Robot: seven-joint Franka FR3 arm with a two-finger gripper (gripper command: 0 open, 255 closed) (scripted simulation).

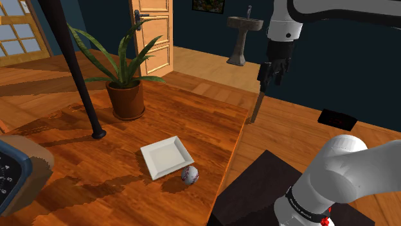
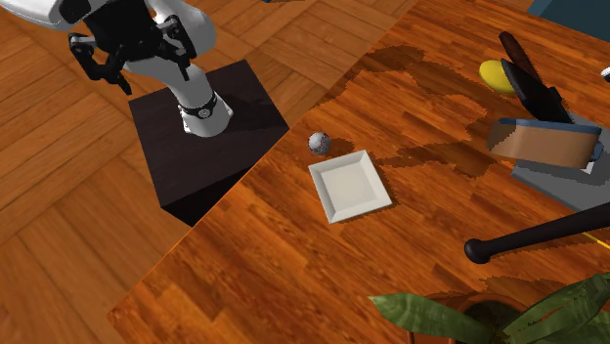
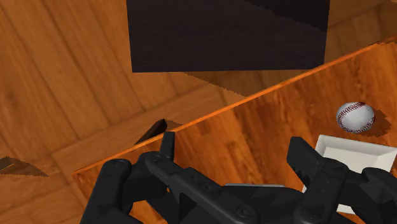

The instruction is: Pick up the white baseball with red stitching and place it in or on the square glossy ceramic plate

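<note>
Wood first: the big brown desk (image 1: pixel 96 186) lies well below the gripper (image 1: pixel 270 80), which hangs high up, roughly over the desk's edge on the stand's side. The gripper is released. In the wrist view its two black fingers (image 3: pixel 167 145) stand apart with nothing between them.

Next biggest is the stand (image 1: pixel 257 186), a dark box below and behind the gripper, butted against the desk's edge. The white arm covers part of it in the shoulder view.

The potted plant (image 1: pixel 126 96) sits on the desk, well away from the gripper across the surface. In the second exterior view it's chopped off by the frame.

A long black bat (image 1: pixel 77 77) has its knob on the desk, also far from the gripper. Its other end runs out of the picture, so I can't tell what it leans on.

A blue-grey thing (image 1: pixel 13 173) is at the desk's far end, cut off, and honestly I can't make out what it is.

The white square plate (image 1: pixel 166 157) lies flat on the desk, down and off to one side of the gripper. One finger hides part of it in the wrist view.

Smallest is the baseball (image 1: pixel 189 174), white with red stitching. It's on the desk, not the plate, just beside the plate's corner nearest the stand and well apart from the gripper. I can't tell whether it touches the plate.
</note>
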